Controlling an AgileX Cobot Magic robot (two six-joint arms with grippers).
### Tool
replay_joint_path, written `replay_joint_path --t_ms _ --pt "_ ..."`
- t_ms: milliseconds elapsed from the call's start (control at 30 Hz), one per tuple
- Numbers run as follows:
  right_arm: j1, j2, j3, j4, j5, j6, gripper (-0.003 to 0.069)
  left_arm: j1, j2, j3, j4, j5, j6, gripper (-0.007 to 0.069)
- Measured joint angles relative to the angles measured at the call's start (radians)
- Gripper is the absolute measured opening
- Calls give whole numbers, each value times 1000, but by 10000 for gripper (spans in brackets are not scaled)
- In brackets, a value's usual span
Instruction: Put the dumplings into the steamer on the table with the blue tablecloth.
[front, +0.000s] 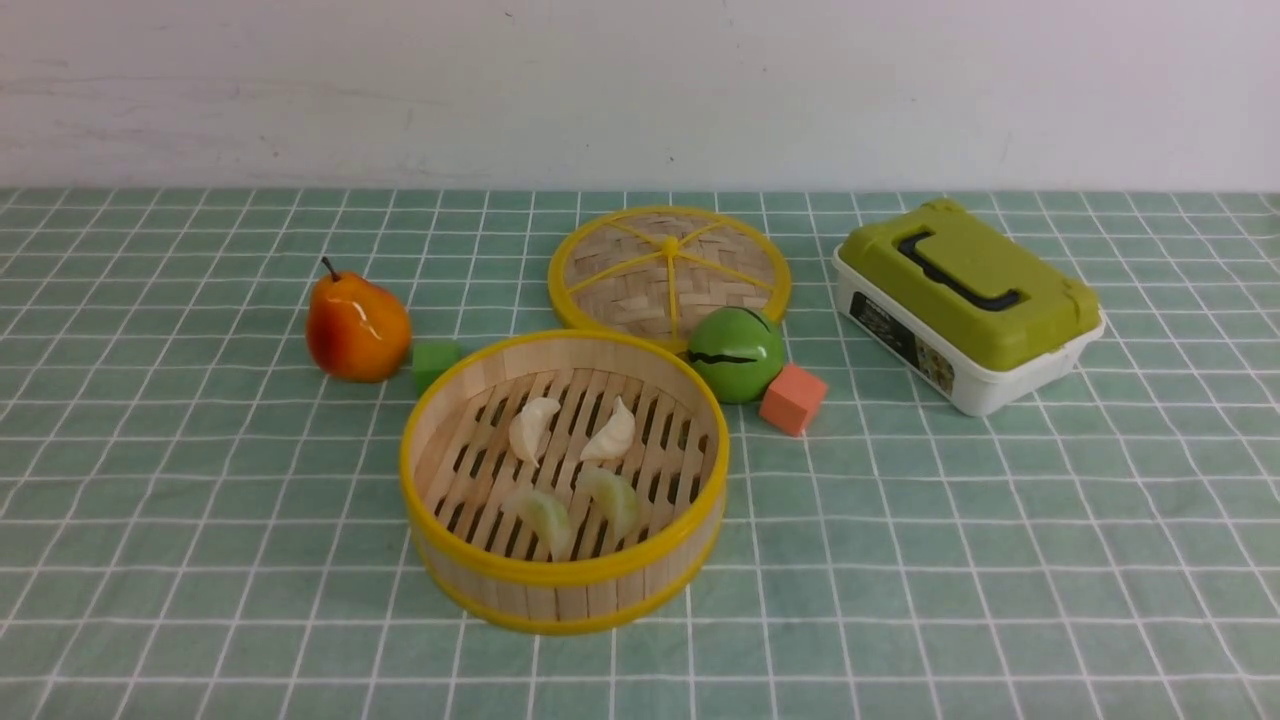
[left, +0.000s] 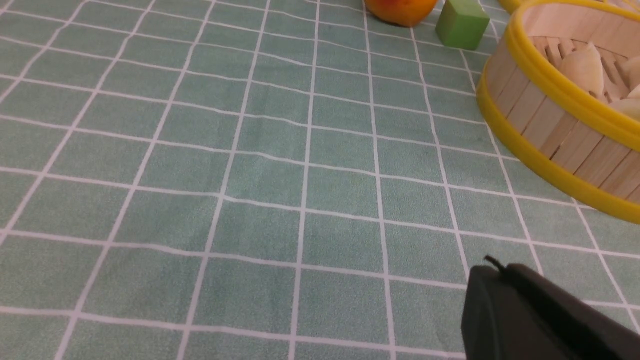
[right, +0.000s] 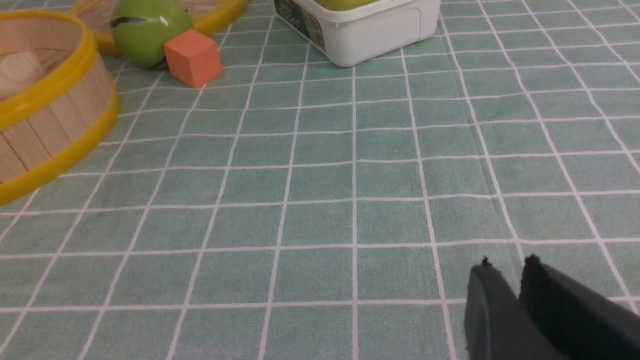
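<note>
The bamboo steamer (front: 560, 597) stands mid-table on the blue tablecloth (front: 200, 500). Inside it lie two white dumplings (front: 533, 428) (front: 612, 433) and two green dumplings (front: 546, 517) (front: 612, 497). Neither arm shows in the front view. In the left wrist view my left gripper (left: 492, 267) is shut and empty, low over bare cloth, well apart from the steamer (left: 545, 125) with a white dumpling (left: 582, 70) in it. In the right wrist view my right gripper (right: 507, 262) has a narrow gap between its tips, with nothing in it, far from the steamer (right: 45, 125).
Behind the steamer lies its woven lid (front: 668, 265). A pear (front: 356, 325) and a green cube (front: 435, 362) sit to the left. A green ball (front: 735, 352) and an orange cube (front: 793, 398) sit to the right. A green-lidded white box (front: 968, 300) is at the far right.
</note>
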Motion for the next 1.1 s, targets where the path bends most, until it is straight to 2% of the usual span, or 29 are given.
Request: replay_joint_path --t_ms 1100 --pt "0 0 0 0 0 0 138 0 0 0 0 0 2 -14"
